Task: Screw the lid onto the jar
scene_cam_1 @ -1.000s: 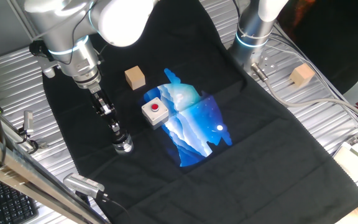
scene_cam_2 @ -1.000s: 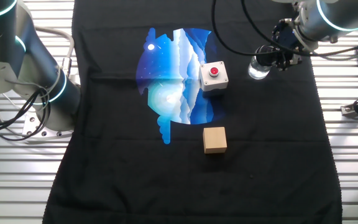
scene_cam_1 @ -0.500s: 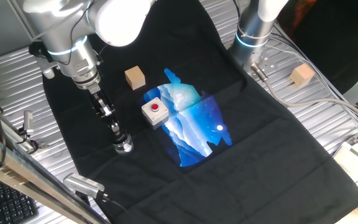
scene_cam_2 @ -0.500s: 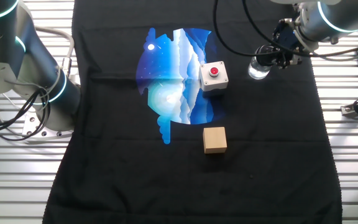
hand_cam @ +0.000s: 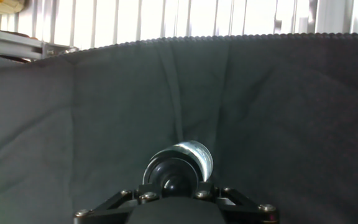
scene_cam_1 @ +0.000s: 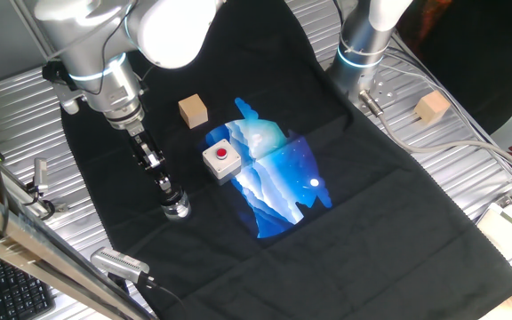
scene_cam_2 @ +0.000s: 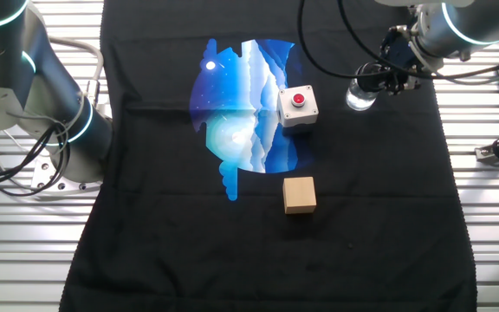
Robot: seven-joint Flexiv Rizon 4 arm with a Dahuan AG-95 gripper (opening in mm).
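The gripper [scene_cam_1: 158, 176] stays pressed down on the lid [hand_cam: 170, 176] atop the jar [scene_cam_2: 359, 95], beside the red-button box [scene_cam_2: 297, 107]. Nothing has visibly shifted; finger opening cannot be told. Tightening seems underway.

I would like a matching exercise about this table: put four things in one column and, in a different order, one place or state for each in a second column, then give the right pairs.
Things:
1. small clear cylinder jar
2. white box with a red button
3. tan wooden cube on the black cloth
4. second tan wooden cube

Places or states:
A. on the ribbed metal table, off the cloth
B. at the edge of the blue print
C. alone on plain black cloth, near the blue print
D. under the tip of the claw

Pairs: 1-D, 2-B, 3-C, 4-A
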